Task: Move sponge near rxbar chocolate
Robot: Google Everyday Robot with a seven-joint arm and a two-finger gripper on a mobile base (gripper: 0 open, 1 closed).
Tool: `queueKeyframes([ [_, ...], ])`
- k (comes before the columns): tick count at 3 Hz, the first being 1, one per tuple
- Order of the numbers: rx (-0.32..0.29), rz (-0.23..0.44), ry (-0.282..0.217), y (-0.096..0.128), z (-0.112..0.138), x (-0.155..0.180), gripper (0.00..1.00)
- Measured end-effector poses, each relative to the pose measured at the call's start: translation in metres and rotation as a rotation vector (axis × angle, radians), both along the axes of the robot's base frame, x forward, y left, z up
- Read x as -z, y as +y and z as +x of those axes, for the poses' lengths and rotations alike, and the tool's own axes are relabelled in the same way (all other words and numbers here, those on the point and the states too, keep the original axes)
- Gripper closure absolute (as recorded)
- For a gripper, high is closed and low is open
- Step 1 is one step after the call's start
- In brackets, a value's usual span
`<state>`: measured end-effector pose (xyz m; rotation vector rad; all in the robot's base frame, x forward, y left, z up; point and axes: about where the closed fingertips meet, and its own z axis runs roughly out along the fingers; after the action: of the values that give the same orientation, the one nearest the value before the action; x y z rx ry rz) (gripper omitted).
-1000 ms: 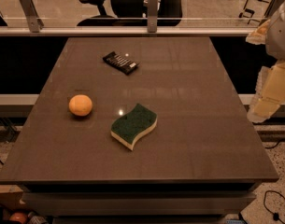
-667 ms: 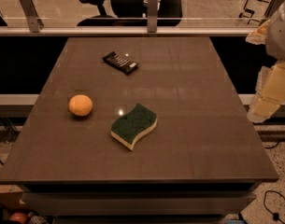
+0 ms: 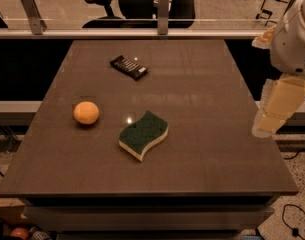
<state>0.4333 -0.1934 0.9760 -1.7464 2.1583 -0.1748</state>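
Brown, smooth and faintly glossy table (image 3: pixel 207 149), with nothing on it shifted since a second ago: same spots and same angles for all three items. Near the middle, slightly toward the front and left, sponge (image 3: pixel 142 134) lying flat, S-curved with wavy edges, coarse dark green scouring top over a pale yellow foam layer showing along the near edge. Well apart from it, toward the far edge and a little left, bar (image 3: pixel 129 67): thin, flat, rectangular, black wrapper with pale lettering too small to read, set on a diagonal. Left of sponge and clear of it, orange (image 3: pixel 86 112): round, matte-skinned, resting above its own dim reflection. Beyond the table's right rim, gripper (image 3: pixel 266 126) hanging in the air, cream-coloured and blocky, below a rounded white arm (image 3: pixel 292 49) shell; moved slightly inward from the earlier frames, clear of the table and every item. Jaws stand apart. Small bright glint on the tabletop just beyond sponge's far-left corner.
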Motion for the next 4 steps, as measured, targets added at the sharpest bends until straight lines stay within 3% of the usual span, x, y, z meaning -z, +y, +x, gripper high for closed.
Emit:
queueKeyframes([
  [1, -0.085, -0.018, -0.021, 0.017, -0.006, 0.008, 0.0],
  [2, -0.229, -0.025, -0.041, 0.036, -0.008, 0.015, 0.0],
  [4, -0.574, -0.056, -0.075, 0.074, -0.006, 0.027, 0.0],
])
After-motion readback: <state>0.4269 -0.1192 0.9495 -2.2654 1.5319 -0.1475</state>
